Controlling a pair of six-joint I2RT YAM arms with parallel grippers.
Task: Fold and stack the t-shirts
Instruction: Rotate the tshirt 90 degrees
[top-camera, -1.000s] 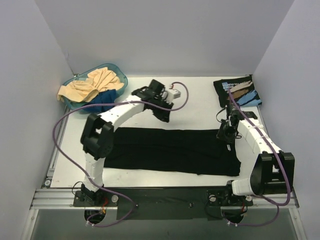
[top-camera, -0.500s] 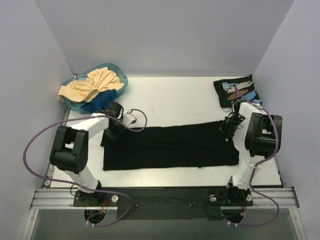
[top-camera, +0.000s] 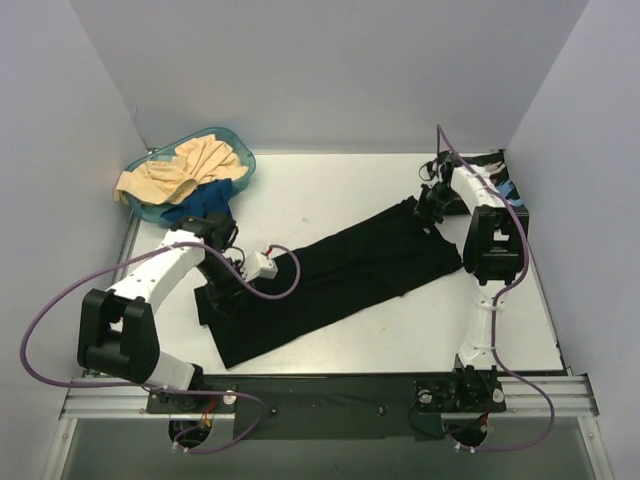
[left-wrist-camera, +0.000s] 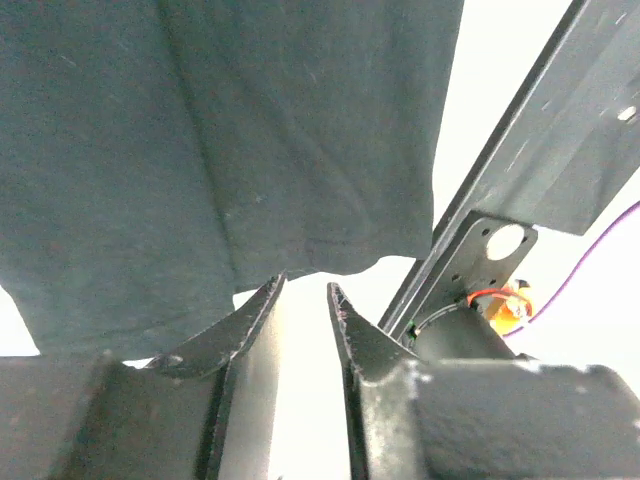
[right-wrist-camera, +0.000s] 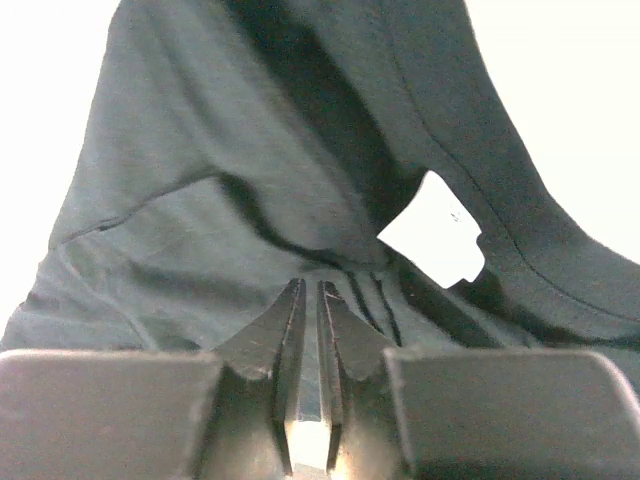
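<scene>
The plain black t-shirt (top-camera: 340, 275) lies folded in a long strip, slanting from near left to far right. My right gripper (top-camera: 430, 205) is slightly open at its bunched far-right end; in the right wrist view the cloth lies just past the tips. My left gripper (top-camera: 215, 297) is over the shirt's near-left end; in the left wrist view the gripper (left-wrist-camera: 305, 288) is slightly open with white table in the gap, and the shirt's hem (left-wrist-camera: 200, 150) lies just past the tips. The printed black t-shirt (top-camera: 497, 163) lies folded at the far right, partly hidden by my right arm.
The teal basin (top-camera: 240, 160) stands at the far left, holding a beige t-shirt (top-camera: 180, 170) and a dark blue t-shirt (top-camera: 205, 200). The metal rail (left-wrist-camera: 560, 140) of the table frame runs close to the left gripper. White walls enclose the table on three sides.
The right gripper pulled the shirt's right end to the far right, turning the strip diagonal. The left gripper swung from the far middle to the shirt's near-left end.
</scene>
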